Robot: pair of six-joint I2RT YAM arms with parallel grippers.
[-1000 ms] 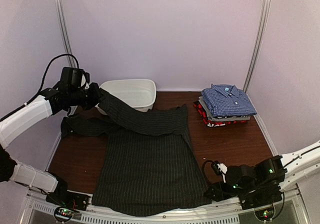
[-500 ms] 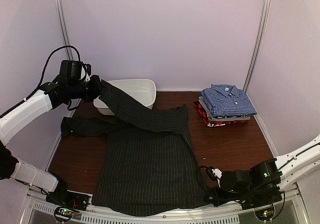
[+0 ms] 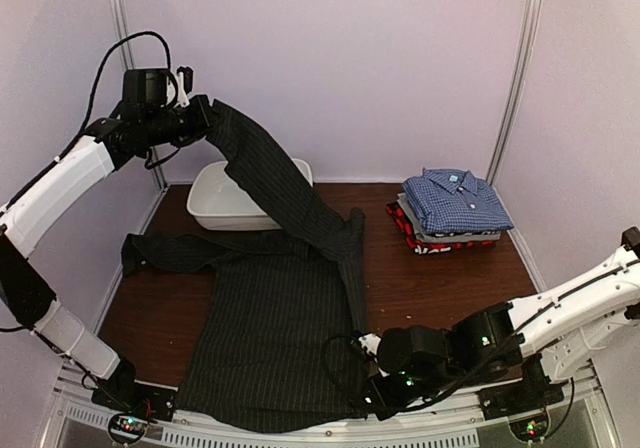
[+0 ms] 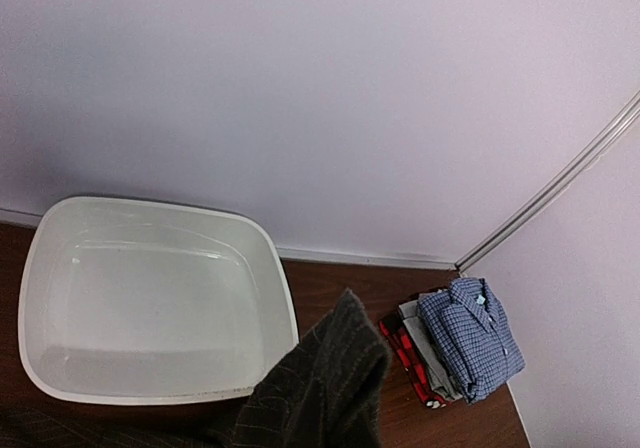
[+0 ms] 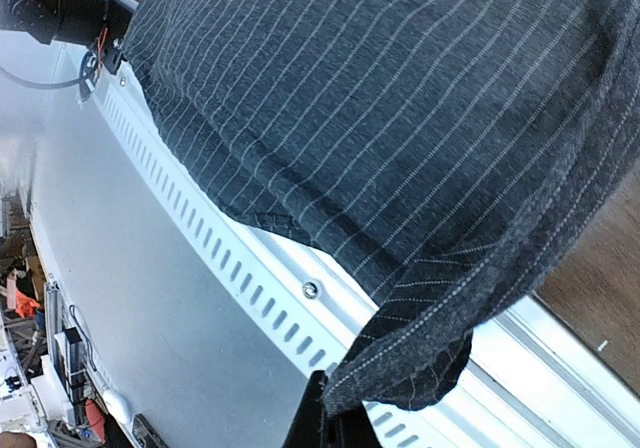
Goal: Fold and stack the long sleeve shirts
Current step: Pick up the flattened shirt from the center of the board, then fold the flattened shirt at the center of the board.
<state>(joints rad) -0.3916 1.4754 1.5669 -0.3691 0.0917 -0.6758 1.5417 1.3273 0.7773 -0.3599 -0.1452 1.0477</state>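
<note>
Gripping pinstripe shirt [image 3: 280, 338], L tool [image 3: 200, 120] on sleeve, R tool [image 3: 372, 393] hem

Soft, even light falls from overhead, without hard shadows. The white tub [image 4: 150, 308] carries a faint sheen on its floor; just right of it the black pinstriped shirt [image 4: 320, 388] looks blurred, close to the lens.

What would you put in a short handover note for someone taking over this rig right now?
Left gripper: shut on a sleeve of the black pinstriped shirt, raised high near the white tub.
Right gripper: shut on that shirt's near hem corner.
Done: folded stack at far right, blue checked shirt on top.
Left: fold the pinstriped shirt, lying on the table, and stack it.
</note>
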